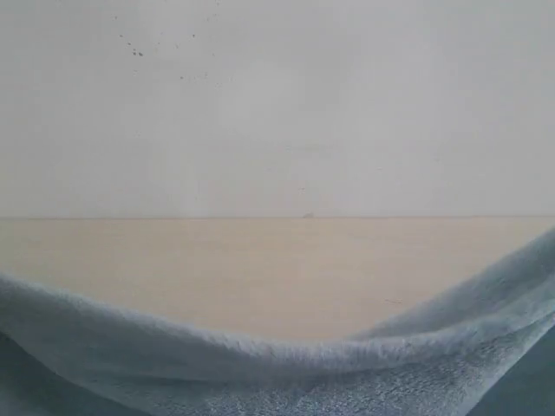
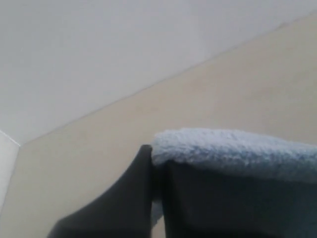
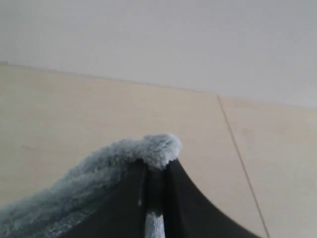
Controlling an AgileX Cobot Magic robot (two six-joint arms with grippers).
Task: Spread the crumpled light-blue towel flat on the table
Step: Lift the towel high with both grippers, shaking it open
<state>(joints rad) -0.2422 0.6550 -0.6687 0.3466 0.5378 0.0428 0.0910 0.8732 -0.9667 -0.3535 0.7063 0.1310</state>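
Two dark fingers of the left gripper (image 2: 157, 166) are pressed together on the fluffy edge of the towel (image 2: 233, 148). The cloth folds over the top of one finger and runs away to the side. The right gripper (image 3: 156, 173) is closed in the same way. Its two fingers meet in a point, a rounded tuft of the towel (image 3: 158, 146) stands above them, and a thin strip of cloth shows in the narrow gap lower down.

In the exterior view the towel (image 1: 286, 373) fills the near bottom of the picture from side to side. Its upper edge is higher at the left and at the right, and it sags in a curve in the middle. Whether the lower part of the cloth touches the table I cannot tell.

Behind the towel, the table (image 1: 260, 269) stretches pale beige to a straight far edge. In the right wrist view a thin seam (image 3: 242, 163) crosses its surface. Farthest is the white wall (image 1: 364, 113), with some small dark specks (image 1: 137, 52) near its upper left.
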